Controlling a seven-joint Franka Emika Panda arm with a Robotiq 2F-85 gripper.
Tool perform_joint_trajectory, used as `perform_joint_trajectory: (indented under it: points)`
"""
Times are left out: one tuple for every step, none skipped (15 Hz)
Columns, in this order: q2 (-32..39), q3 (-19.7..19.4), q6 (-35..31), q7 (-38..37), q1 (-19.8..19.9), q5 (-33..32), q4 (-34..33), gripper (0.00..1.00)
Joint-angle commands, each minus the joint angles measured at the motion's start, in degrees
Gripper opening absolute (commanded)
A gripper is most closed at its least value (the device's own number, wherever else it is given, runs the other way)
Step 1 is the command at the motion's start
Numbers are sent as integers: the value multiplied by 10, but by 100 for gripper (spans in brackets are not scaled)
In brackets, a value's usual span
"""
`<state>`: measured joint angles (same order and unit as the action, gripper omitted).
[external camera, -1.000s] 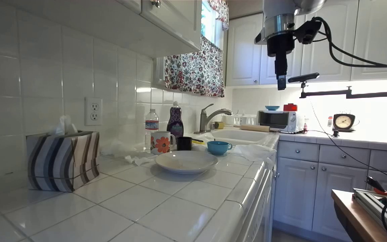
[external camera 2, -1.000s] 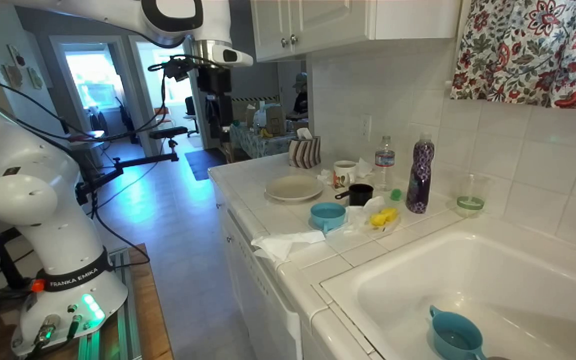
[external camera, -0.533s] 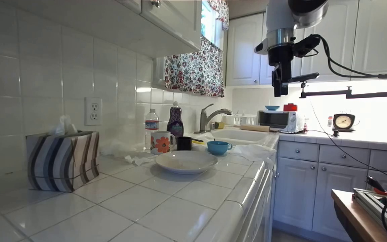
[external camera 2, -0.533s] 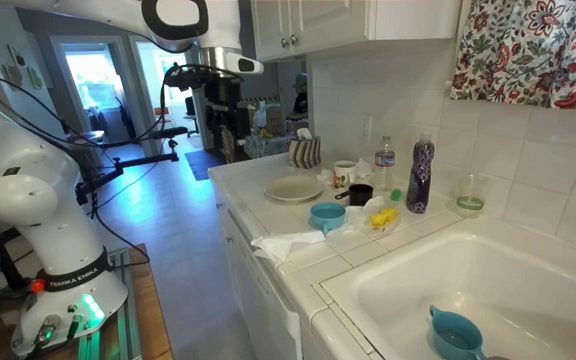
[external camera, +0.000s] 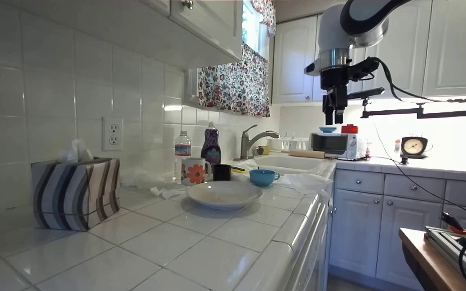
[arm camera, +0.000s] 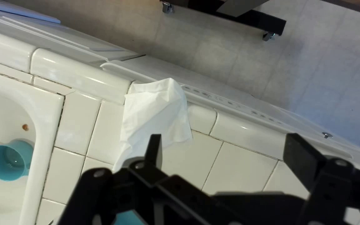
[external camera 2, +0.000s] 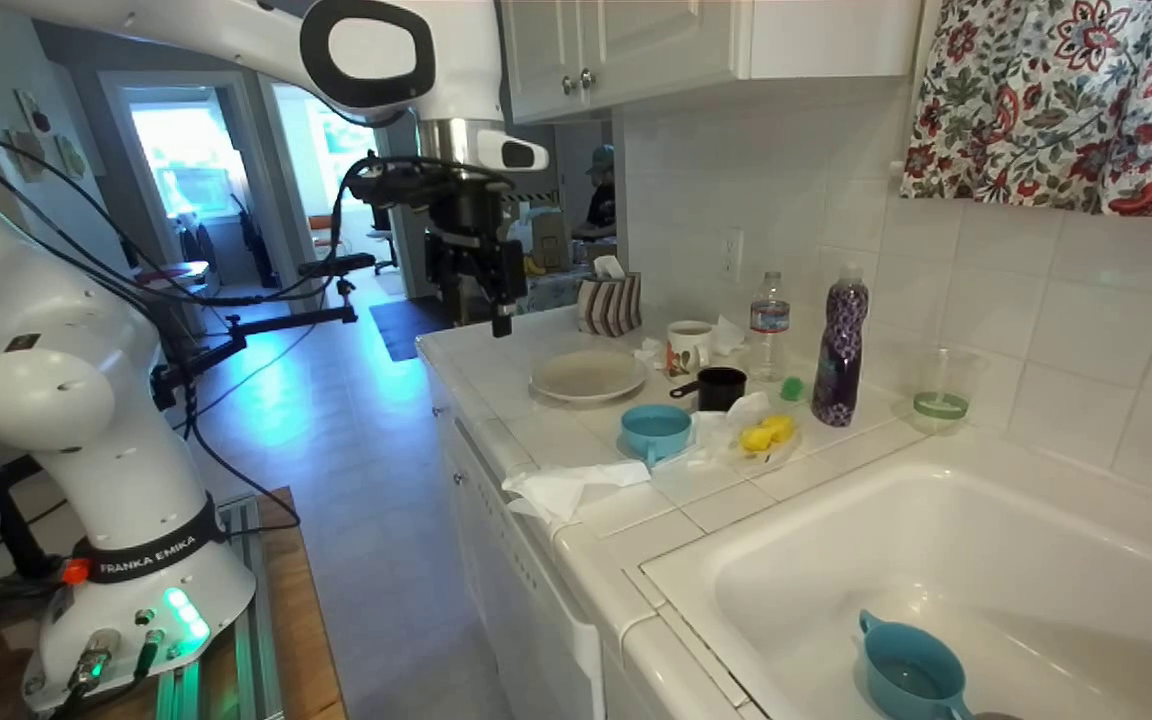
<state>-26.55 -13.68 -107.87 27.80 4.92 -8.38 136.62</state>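
Lower and nearer to the white tiled counter than 1 second ago, my black 2-finger gripper hangs in the air, its tips pointing down. In an exterior view my 2 fingertips now show side by side with a gap, where 1 second ago they lined up as 1 dark shape. My fingers are spread wide, and pale tile shows between them in the wrist view.

Closest to the tips in that view is a crumpled white sheet of thin paper; it lies below and apart from my hand, partly hidden by 1 finger, and drapes over the counter's rounded edge. Near the paper, a light-blue round cup with a loop handle sits upright on the tiles; only a patch of its colour reaches the wrist view, behind my gripper. A shallow off-white round plate and a small black cup with a straight handle stand close by. Toward the tiled wall I see a white flower-printed mug, a clear plastic bottle with a red-and-blue label and a purple patterned bottle, all upright. A striped tissue box stands farther along, and another light-blue cup rests inside the white sink.
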Motion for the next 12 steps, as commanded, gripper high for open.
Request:
perform_joint_trajectory:
  points:
    - [0,1,1,0,1,1,-1,100]
    - [1,2,-8,7,1,-8,4,100]
    - [6,-6,-19,38,-1,-17,8,100]
    - [10,-11,-25,62,-2,-23,9,100]
    - [19,-26,-39,108,-4,-21,6,100]
    - [29,-38,-52,147,-3,-19,3,100]
    - [44,-54,-71,200,-2,-14,-2,100]
    - [55,-65,-86,244,0,-10,-4,100]
    - [72,-80,-105,288,3,-4,-9,100]
    - [85,-111,-125,333,-16,-1,-12,100]
    - [103,-133,-146,378,-25,3,-18,100]
    - [128,-122,-162,422,1,23,-24,100]
